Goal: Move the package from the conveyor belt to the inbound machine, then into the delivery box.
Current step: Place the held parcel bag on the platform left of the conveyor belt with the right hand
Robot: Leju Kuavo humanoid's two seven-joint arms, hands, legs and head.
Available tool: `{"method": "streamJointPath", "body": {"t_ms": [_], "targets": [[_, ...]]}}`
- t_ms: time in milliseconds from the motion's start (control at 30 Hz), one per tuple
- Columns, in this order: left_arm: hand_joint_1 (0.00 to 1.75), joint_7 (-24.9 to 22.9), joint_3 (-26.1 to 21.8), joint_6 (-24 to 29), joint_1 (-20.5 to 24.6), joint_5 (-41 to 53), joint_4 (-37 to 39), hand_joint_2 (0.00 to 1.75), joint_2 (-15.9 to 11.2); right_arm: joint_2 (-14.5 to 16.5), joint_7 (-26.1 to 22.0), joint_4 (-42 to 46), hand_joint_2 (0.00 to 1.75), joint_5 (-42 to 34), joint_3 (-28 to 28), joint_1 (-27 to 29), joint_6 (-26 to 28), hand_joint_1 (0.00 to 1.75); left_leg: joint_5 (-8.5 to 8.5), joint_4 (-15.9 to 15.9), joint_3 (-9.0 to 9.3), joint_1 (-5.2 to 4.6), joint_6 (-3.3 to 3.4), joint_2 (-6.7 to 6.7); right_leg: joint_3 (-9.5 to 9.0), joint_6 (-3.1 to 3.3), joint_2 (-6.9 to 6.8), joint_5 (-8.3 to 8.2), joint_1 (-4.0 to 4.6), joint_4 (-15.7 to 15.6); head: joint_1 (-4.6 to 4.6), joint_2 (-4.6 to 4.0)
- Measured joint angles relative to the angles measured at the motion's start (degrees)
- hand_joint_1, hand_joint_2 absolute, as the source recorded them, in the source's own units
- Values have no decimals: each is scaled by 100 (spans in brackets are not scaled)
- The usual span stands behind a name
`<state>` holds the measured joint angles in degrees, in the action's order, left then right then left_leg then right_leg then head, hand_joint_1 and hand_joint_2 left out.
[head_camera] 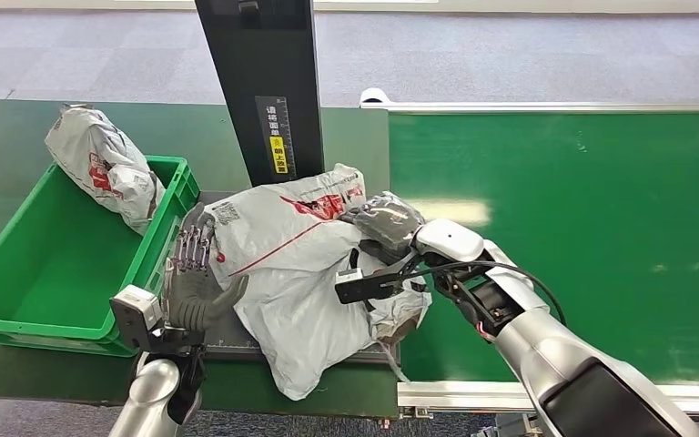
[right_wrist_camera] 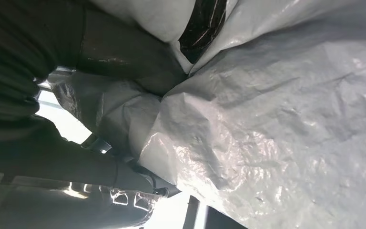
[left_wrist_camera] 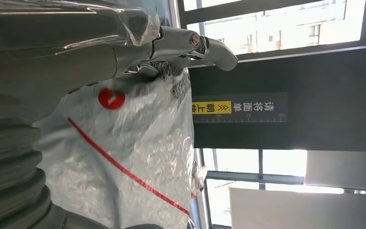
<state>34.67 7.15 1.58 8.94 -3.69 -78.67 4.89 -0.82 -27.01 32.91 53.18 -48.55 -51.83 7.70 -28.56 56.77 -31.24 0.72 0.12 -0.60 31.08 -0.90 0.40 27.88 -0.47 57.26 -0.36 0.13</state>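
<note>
Both silver arms enter from the near edge of the head view. Right hand (head_camera: 384,228) is clamped on the package (head_camera: 296,264): its fingers close over the crumpled edge of the bag on the side nearest the conveyor belt (head_camera: 582,228). In the right wrist view the right hand's dark fingers (right_wrist_camera: 124,52) press into the folded grey plastic of the package (right_wrist_camera: 276,133).

Left hand (head_camera: 196,273) stands upright with its fingers apart, just beside the package on the side nearest the green crate (head_camera: 55,264). It holds nothing. Whether the fingertips touch the bag cannot be told. In the left wrist view the left hand (left_wrist_camera: 124,52) extends alongside the package (left_wrist_camera: 138,157), whose red stripe and red round mark are visible.

Package position: a large grey-white plastic mailer with red print, lying on the dark platform (head_camera: 227,328) of the inbound machine, at the foot of its black column (head_camera: 264,82). One end overhangs the platform toward the camera. The column carries a yellow label and a measuring scale (left_wrist_camera: 240,107).

A second, smaller grey parcel (head_camera: 105,164) rests on the far rim of the green crate. The crate stands on the green worktop (head_camera: 18,137), on the side of the column away from the conveyor belt.
</note>
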Motion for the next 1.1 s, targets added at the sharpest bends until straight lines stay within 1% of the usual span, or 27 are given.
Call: {"method": "streamJointPath", "body": {"t_ms": [133, 167, 267, 300, 367, 433, 867, 967, 1100], "targets": [[0, -8, 35, -95, 105, 1, 104, 175, 11, 307, 76, -280, 175, -65, -73, -25, 124, 175, 0, 0, -2, 0, -1, 4, 2, 0, 4, 0, 0, 3, 1, -1], [0, -14, 53, -115, 147, 2, 129, 175, 21, 407, 128, -379, 175, -47, -90, -25, 148, 158, 0, 0, -2, 0, -2, 7, 4, 0, 5, 0, 0, 3, 0, -1], [0, -44, 111, -145, 254, 5, 196, 175, 49, 713, 319, -681, 175, -8, -164, -30, 166, 27, 0, 0, -4, 0, -2, 7, 7, 1, 6, 1, 0, 3, 1, 1], [0, -60, 128, -151, 277, 6, 224, 175, 51, 807, 388, -788, 175, -10, -182, -35, 168, 0, 0, 0, -4, 0, -2, 5, 7, 1, 5, 1, 0, 3, 1, 0], [0, -85, 163, -165, 314, 7, 289, 175, 56, 939, 496, -966, 175, -47, -191, -39, 173, 0, 0, 0, -4, 0, -2, 4, 8, 1, 5, 1, 0, 3, 1, 0], [0, -92, 202, -183, 340, 7, 346, 175, 60, 1003, 552, -1085, 175, -117, -182, -38, 174, 0, 0, 0, -4, 0, -2, 5, 8, 1, 6, 1, 0, 3, 1, 0], [0, -92, 293, -197, 405, 7, 534, 175, 61, 1024, 569, -1354, 175, -296, -18, -42, 230, 0, 0, 0, -3, 0, -2, 4, 8, 0, 6, 0, -1, 3, 0, -1], [0, -92, 293, -197, 404, 7, 540, 175, 62, 1011, 438, -1372, 175, -464, 98, -39, 290, 0, 0, 0, -4, 0, -2, 4, 8, 0, 6, 0, -1, 3, 1, -1], [0, -91, 291, -197, 401, 7, 567, 175, 62, 959, 119, -1366, 175, -674, 314, -36, 501, 0, 0, 0, -4, -1, -2, 3, 8, 0, 6, 0, -2, 3, 2, -1]]}}
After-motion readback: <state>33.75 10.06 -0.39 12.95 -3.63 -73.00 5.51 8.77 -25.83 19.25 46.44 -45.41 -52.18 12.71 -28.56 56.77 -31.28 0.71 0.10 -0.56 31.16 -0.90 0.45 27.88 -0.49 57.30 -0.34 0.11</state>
